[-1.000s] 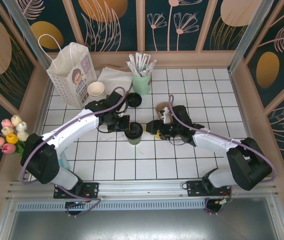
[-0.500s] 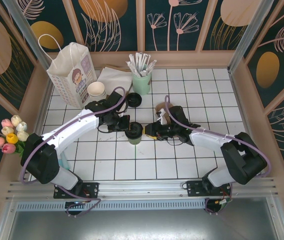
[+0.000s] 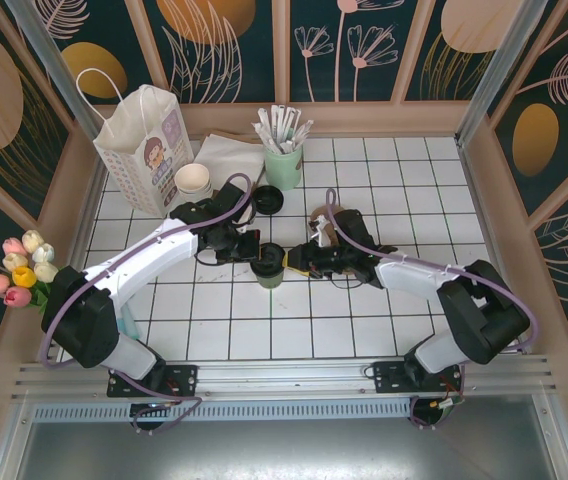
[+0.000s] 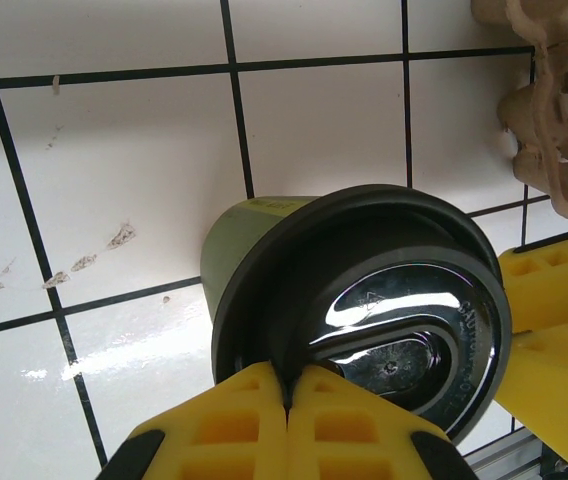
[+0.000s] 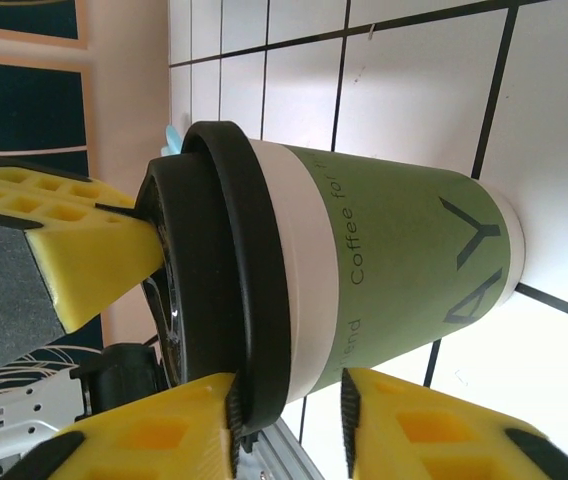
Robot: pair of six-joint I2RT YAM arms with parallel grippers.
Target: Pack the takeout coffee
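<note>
Takeout coffee (image 3: pixel 269 264) was held down at its black lid (image 4: pixel 384 320) by the left pincer (image 4: pixel 287 388), pressed together, with the right pincer (image 5: pixel 289 410) spread about the rim. It was seen on the desk (image 3: pixel 364 320), seemingly capped; packing into the paper bag (image 3: pixel 144 140) was judged outstanding.

Locate the takeout coffee (image 3: pixel 269 263) near the middle of the table (image 3: pixel 414 170), slightly left of centre and well clear of every edge. Its cup (image 5: pixel 404 270) is paper, green-sided with dark print, with a cream band below the rim. It stands upright on its base on the white tiles. The round black lid (image 4: pixel 384 300), glossy in its recessed centre, sits on the rim and covers the mouth.
</note>
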